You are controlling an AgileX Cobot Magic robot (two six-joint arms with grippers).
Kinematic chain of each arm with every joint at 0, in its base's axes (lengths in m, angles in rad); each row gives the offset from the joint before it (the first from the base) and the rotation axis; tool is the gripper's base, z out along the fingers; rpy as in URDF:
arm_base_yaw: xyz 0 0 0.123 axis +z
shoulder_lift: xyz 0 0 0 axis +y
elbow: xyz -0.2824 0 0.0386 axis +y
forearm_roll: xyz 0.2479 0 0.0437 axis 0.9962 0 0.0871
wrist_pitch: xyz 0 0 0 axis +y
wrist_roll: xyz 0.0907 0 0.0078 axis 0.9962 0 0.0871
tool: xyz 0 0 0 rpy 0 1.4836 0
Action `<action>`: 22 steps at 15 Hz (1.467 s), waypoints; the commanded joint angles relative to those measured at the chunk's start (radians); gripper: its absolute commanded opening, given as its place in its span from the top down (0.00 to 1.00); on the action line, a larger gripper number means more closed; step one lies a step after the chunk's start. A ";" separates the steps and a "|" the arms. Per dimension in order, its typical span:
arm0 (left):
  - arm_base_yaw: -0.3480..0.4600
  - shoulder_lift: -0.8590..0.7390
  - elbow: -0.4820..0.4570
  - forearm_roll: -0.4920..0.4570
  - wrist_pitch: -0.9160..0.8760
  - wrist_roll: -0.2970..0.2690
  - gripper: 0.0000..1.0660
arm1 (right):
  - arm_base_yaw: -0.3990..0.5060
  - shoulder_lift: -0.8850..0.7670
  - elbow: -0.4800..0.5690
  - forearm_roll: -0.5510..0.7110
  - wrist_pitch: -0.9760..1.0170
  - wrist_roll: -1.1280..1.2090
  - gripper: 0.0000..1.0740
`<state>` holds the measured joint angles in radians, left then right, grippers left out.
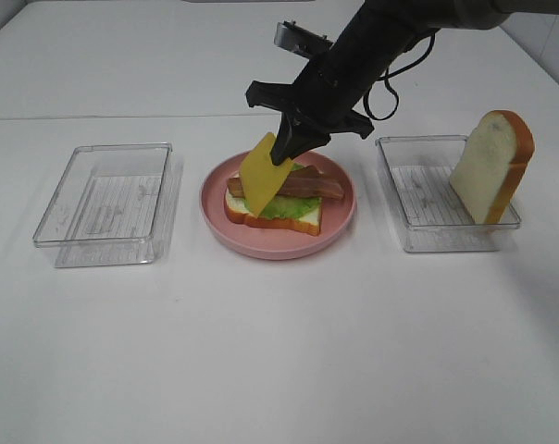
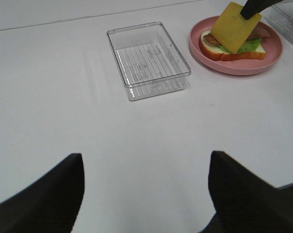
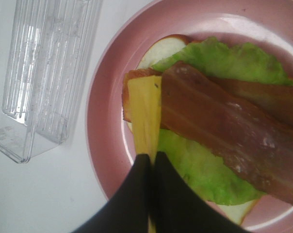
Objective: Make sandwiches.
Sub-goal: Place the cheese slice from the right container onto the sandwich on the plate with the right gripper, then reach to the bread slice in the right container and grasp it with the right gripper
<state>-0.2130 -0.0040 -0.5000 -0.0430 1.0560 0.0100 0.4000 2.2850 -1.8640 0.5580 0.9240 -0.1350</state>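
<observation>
On the pink plate [image 1: 340, 215] lies a half-built sandwich [image 1: 303, 217]: a white bread slice, a green lettuce leaf [image 3: 219, 60] and brown bacon strips [image 3: 224, 126]. My right gripper [image 1: 281, 155] is shut on the yellow cheese slice [image 1: 259, 174], holding it tilted on edge just above the plate's left side. The cheese slice [image 3: 145, 119] hangs down from the shut black fingers. A second bread slice [image 1: 490, 166] leans upright in the right clear tray. My left gripper [image 2: 145, 194] stands open over bare table, far from the plate, with nothing between its fingers [image 2: 49, 194].
An empty clear tray [image 1: 108, 202] sits left of the plate. Another clear tray [image 1: 428, 199] sits to its right, holding the upright bread. The right arm [image 1: 372, 46] reaches in from the back right.
</observation>
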 commanded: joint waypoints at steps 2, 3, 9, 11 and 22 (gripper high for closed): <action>-0.005 -0.009 0.002 0.001 -0.011 0.003 0.35 | 0.000 0.002 -0.003 -0.060 -0.038 0.044 0.89; -0.005 -0.009 0.002 0.001 -0.011 0.003 0.35 | 0.000 0.002 -0.003 -0.077 -0.042 0.063 0.83; -0.005 -0.009 0.002 0.001 -0.011 0.003 0.35 | 0.000 0.000 -0.004 -0.124 -0.042 0.086 0.29; -0.005 -0.009 0.002 0.001 -0.011 0.003 0.35 | 0.001 -0.018 -0.004 -0.188 -0.050 0.092 0.28; -0.005 -0.009 0.002 0.001 -0.011 0.003 0.35 | -0.198 -0.321 -0.004 -0.482 0.147 0.188 0.29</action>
<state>-0.2130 -0.0040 -0.5000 -0.0430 1.0560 0.0100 0.2090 1.9760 -1.8640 0.0910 1.0510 0.0470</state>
